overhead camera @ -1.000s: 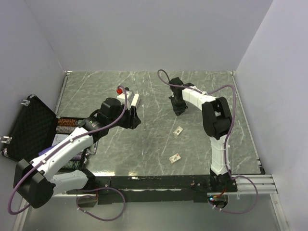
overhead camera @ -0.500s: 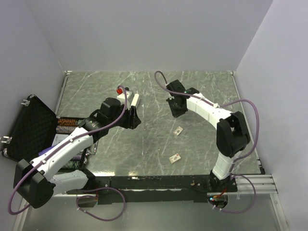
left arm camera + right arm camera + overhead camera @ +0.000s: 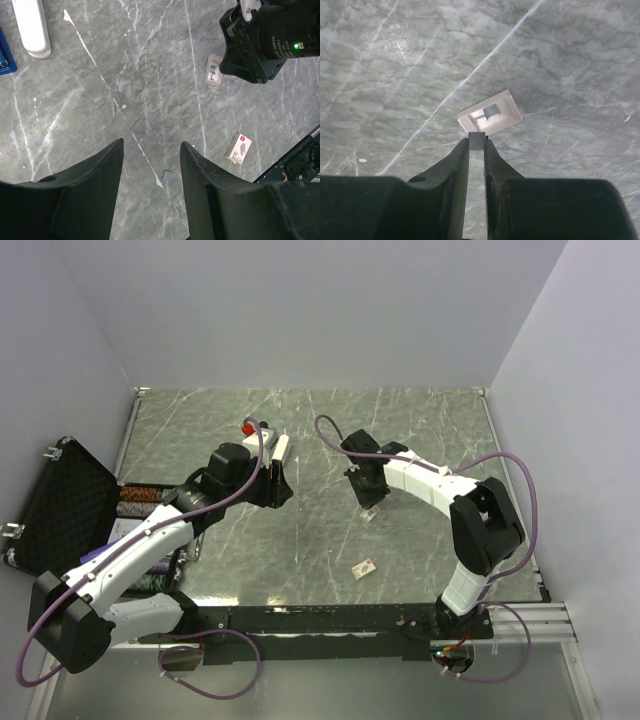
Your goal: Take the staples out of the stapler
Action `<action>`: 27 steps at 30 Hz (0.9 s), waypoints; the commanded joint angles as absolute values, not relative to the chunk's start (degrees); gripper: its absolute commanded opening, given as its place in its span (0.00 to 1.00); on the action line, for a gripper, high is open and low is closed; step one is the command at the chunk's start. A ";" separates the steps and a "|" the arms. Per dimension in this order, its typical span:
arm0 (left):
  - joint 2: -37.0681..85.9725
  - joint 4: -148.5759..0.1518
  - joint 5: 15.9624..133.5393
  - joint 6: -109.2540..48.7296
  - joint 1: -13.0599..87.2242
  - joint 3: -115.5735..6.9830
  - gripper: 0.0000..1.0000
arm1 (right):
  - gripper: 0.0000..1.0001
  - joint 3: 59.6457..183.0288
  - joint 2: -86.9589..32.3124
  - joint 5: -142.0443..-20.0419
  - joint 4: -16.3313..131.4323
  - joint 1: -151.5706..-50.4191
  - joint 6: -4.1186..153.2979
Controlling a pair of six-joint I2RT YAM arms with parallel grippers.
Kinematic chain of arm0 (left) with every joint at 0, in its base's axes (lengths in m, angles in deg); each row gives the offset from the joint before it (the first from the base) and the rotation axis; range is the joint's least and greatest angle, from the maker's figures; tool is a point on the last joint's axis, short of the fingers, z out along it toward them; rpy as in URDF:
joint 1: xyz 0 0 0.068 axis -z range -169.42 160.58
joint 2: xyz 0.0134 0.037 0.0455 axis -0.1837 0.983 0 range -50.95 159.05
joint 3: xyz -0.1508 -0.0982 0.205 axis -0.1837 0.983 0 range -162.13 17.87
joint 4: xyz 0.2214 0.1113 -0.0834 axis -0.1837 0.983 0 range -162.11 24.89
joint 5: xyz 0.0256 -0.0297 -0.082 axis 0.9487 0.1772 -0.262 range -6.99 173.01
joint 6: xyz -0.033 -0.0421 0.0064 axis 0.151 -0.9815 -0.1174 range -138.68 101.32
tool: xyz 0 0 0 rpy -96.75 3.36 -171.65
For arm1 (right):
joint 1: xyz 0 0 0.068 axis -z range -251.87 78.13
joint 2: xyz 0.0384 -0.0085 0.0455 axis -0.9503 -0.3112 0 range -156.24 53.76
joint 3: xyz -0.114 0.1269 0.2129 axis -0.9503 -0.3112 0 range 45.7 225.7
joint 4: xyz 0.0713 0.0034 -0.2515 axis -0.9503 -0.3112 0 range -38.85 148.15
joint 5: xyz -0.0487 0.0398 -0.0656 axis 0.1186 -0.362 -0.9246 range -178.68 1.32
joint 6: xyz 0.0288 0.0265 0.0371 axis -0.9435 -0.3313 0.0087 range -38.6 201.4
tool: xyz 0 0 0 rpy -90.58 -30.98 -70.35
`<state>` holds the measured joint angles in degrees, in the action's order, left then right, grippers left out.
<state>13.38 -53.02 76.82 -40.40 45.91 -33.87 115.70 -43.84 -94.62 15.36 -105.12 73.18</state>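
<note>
My right gripper (image 3: 476, 146) is shut on a short silvery strip of staples (image 3: 477, 139) pinched at its fingertips. It hangs just above a small open white box (image 3: 492, 114) that has a few staples lying in it. In the top view the right gripper (image 3: 368, 495) is over that box (image 3: 371, 513) at mid-table. My left gripper (image 3: 151, 150) is open and empty above bare table, left of it (image 3: 276, 486). Only a blue corner of the stapler (image 3: 4, 57) shows, at the left edge of the left wrist view. A tiny grey piece (image 3: 167, 175) lies between the left fingers.
A white rounded bar (image 3: 31, 25) lies beside the stapler, also in the top view (image 3: 283, 447), with a red object (image 3: 248, 427) behind it. A second small box with a red mark (image 3: 363, 567) lies nearer the front. An open black case (image 3: 60, 505) stands at the left edge.
My right arm has risen and moved toward the front, bringing its gripper over the small white box. The left arm has not moved.
</note>
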 commanded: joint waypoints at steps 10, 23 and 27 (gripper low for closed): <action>12.42 -55.06 76.16 -40.74 45.65 -33.72 0.54 | 0.13 112.59 -42.31 -93.87 18.33 -105.53 71.56; 12.15 -55.15 76.24 -40.74 45.48 -33.72 0.54 | 0.14 112.24 -44.06 -95.80 18.07 -105.53 67.08; 12.06 -55.06 76.24 -40.74 45.48 -33.63 0.54 | 0.14 111.80 -44.06 -96.42 18.24 -105.53 67.95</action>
